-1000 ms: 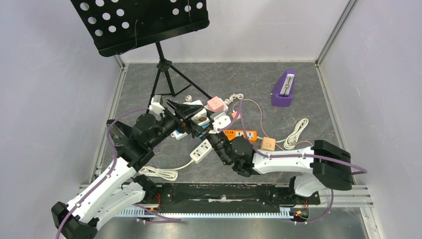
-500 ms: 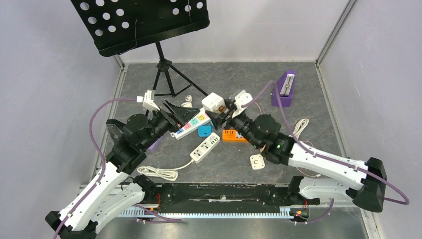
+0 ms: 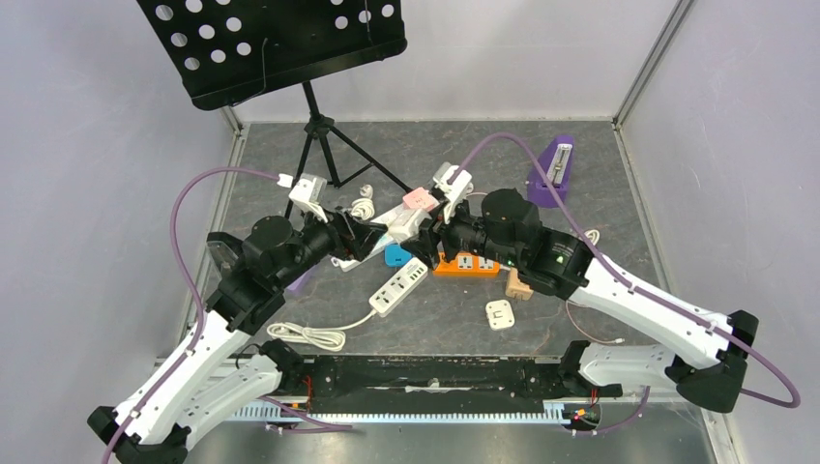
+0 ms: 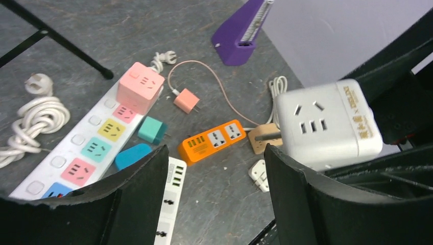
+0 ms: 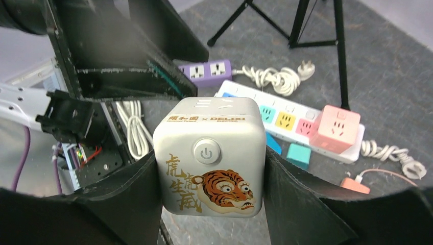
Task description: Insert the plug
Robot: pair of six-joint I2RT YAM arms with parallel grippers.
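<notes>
The right claw (image 5: pixel 210 176) is clamped on the white cube (image 5: pixel 209 148), held above the bench (image 4: pixel 127 30); the left claw (image 4: pixel 214 194) stands apart, empty. Brought down tilted, the cube could jam against the strip (image 4: pixel 87 150) or slip in the grip.

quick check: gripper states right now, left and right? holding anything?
Left gripper: open, nothing between its fingers.
Right gripper: closed on the white cube socket.
</notes>
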